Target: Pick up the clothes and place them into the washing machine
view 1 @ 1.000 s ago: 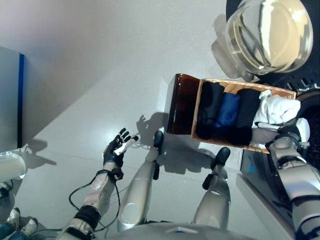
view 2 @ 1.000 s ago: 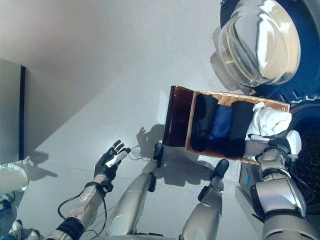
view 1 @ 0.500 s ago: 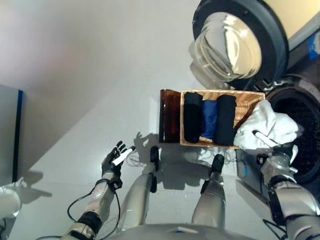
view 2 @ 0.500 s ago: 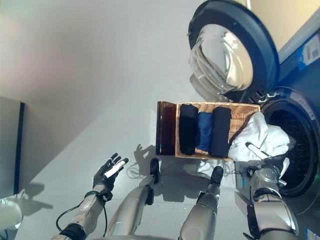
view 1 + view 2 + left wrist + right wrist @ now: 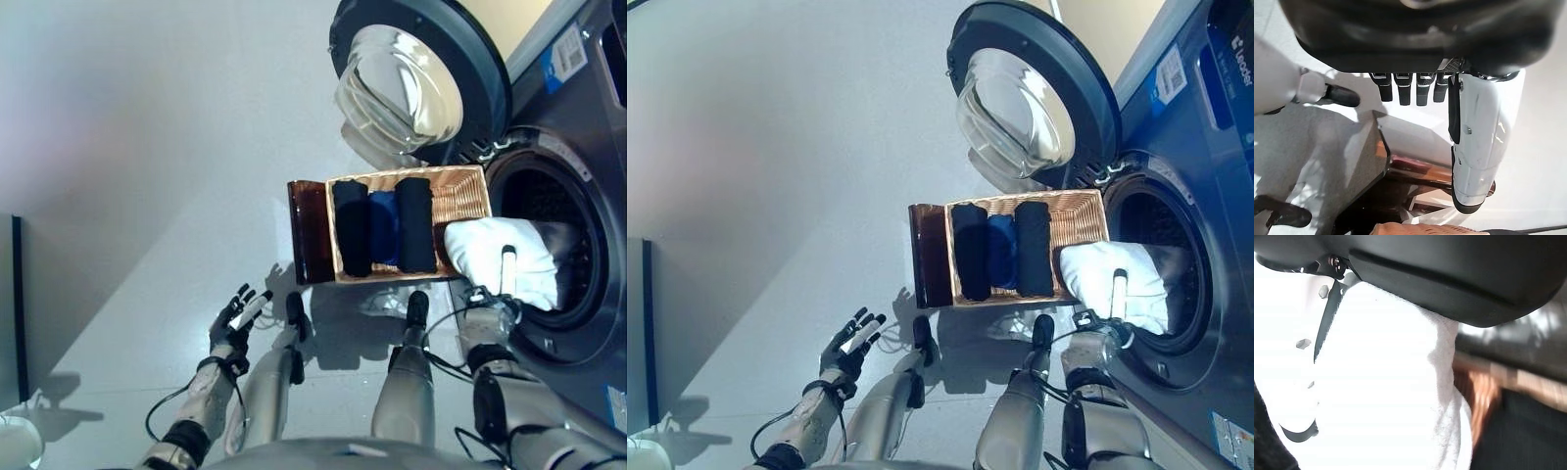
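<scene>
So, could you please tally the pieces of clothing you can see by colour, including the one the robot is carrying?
Black rolled garments in the wicker basket: 2
Blue rolled garment between them: 1
White garment, held by the right hand at the washing machine opening: 1
Total: 4

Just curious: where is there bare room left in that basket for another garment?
Only at the basket's end beside the washing machine, past the black roll. Elsewhere, rolls sit packed together.
</scene>
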Motion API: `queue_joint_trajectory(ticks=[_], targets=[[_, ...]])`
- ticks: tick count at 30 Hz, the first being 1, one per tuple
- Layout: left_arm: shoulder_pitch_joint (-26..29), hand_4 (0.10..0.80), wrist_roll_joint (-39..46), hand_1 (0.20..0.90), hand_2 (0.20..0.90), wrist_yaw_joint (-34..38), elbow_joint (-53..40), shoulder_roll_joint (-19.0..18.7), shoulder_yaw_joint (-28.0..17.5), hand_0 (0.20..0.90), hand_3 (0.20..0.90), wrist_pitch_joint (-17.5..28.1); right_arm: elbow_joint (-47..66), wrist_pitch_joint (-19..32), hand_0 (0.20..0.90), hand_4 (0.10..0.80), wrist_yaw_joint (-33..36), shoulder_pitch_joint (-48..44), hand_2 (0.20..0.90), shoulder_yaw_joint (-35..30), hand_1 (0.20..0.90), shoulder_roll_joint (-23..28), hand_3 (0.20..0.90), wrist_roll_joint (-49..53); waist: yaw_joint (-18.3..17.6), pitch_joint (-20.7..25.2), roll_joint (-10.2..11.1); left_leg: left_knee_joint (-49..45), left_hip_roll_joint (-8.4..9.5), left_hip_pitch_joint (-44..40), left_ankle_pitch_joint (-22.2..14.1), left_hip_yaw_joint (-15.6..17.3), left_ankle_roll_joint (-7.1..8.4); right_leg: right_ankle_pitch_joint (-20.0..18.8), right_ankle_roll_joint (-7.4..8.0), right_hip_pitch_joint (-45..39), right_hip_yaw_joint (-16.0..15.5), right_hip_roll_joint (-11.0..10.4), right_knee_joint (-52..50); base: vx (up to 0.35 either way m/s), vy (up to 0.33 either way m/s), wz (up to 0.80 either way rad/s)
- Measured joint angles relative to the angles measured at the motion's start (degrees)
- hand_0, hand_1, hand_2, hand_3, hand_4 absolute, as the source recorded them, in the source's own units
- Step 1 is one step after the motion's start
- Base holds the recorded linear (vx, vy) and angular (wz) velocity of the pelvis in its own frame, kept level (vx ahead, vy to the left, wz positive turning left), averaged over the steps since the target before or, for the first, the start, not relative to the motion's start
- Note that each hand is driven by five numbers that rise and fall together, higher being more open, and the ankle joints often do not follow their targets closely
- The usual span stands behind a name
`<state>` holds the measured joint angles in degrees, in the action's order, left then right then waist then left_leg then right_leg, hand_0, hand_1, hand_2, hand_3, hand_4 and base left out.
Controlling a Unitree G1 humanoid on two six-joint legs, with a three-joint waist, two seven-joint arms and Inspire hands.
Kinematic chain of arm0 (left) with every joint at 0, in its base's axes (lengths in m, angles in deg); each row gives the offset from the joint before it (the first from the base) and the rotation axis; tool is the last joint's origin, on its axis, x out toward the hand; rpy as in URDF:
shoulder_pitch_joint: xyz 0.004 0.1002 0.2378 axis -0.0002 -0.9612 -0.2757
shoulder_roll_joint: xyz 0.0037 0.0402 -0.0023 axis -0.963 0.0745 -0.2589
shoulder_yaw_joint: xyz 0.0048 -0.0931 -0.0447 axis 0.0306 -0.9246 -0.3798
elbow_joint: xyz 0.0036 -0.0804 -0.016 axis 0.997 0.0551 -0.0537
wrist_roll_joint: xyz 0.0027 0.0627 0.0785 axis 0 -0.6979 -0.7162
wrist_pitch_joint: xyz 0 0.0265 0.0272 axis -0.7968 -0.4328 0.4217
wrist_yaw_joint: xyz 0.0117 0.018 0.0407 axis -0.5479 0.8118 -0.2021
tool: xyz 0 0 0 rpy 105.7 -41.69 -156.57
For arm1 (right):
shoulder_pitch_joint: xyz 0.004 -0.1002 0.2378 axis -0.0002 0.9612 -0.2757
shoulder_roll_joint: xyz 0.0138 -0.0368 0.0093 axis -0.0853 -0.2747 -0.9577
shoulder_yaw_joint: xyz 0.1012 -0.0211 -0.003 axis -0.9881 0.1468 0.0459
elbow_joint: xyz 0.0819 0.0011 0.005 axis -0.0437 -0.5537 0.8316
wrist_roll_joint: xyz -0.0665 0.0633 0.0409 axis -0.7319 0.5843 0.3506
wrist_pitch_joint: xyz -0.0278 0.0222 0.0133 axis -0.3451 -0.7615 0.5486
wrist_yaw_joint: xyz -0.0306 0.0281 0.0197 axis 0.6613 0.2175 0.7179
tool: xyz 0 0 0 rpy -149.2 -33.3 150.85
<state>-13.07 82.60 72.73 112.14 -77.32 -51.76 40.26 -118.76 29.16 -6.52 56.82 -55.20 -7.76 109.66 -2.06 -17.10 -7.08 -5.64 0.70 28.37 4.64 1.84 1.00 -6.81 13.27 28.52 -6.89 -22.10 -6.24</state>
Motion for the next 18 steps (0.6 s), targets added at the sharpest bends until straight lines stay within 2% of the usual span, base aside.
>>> queue_joint_trajectory(ticks=[5,6,11,18], targets=[[0.7,0.800,0.7,0.900,0.900,0.0,0.0,0.5,-0.1,0.900,0.900,0.0,0.0,1.5,0.200,0.300,-1.6,-1.2,0.200,1.4,0.200,-0.4,0.200,2.2,1.5,-0.4,-0.8,-0.4,0.27,0.2,-0.2,0.0,-0.13,1.1,-0.03,1.0,0.2,-0.4,-2.5,-0.041,-0.001,0.06],[0.9,0.800,1.1,0.900,0.900,0.1,-0.2,0.2,-0.3,0.900,0.900,0.2,-0.2,1.5,0.200,0.300,-1.5,-2.0,0.200,2.2,0.200,-0.1,0.200,1.7,1.5,-0.6,-1.2,-3.4,0.24,2.1,-1.4,-0.3,-0.11,2.9,0.01,2.8,0.7,-0.7,-5.7,-0.042,-0.035,0.13],[1.3,0.800,1.8,0.900,0.900,0.1,-0.2,0.1,-0.6,0.900,0.900,0.2,-0.7,1.5,0.200,0.300,-1.3,-4.1,0.200,3.1,0.200,1.2,0.200,-2.1,1.6,-2.8,-1.3,-11.6,0.01,5.8,-4.8,-0.6,0.01,7.1,-0.35,6.7,2.4,-1.1,-14.5,-0.020,-0.020,0.07],[1.0,0.800,1.8,0.900,0.900,0.0,-0.3,0.0,-0.6,0.900,0.900,0.1,-0.8,1.0,0.200,0.300,0.0,-6.6,0.200,3.6,0.200,3.9,0.200,-4.9,1.7,-4.2,-1.3,-18.0,-0.37,10.5,-7.0,-0.8,0.09,9.0,-0.77,11.6,4.3,-1.0,-20.4,0.001,0.004,0.00]])
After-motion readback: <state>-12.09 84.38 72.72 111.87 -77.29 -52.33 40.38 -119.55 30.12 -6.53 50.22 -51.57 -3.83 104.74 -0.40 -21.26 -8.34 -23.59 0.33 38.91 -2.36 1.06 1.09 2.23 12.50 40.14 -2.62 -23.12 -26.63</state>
